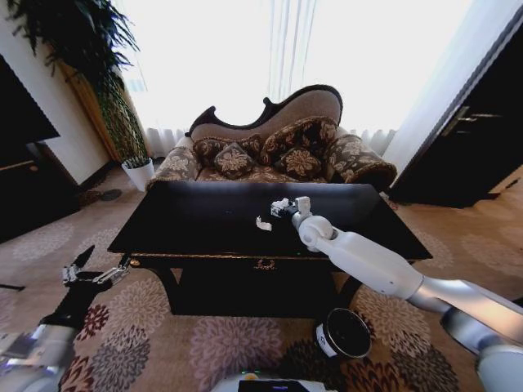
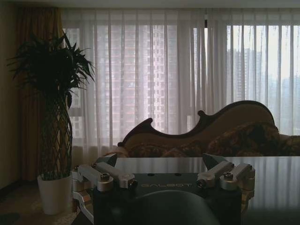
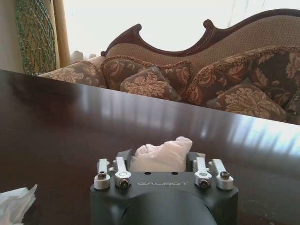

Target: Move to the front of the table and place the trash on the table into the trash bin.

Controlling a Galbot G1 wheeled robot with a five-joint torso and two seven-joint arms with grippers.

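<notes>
White paper is the business at hand: 1 wad (image 3: 161, 153) sits between the fingers of the right end effector (image 1: 282, 207), which has closed around it over the middle of the glossy black surface (image 1: 204, 220). A 2nd wad (image 1: 263, 223) lies loose on the surface just beside it, toward the near edge, and shows again at the corner of the right wrist view. Neither piece has reached the trash bin (image 1: 343, 333), which stands on the carpet at the front right of the surface, below the right arm, so I judge the task early, with 1 pickup under way and 1 wad left; I can make out no bottle or other trash. The left end effector (image 1: 91, 273) hangs spread open and empty, low beside the front left corner, well apart from the wads. The top is otherwise bare, so lifting meets nothing; the carry must cross the gold-trimmed near edge and drop to the bin, with open floor around it. A sofa (image 1: 270, 151) closes off the far side.
</notes>
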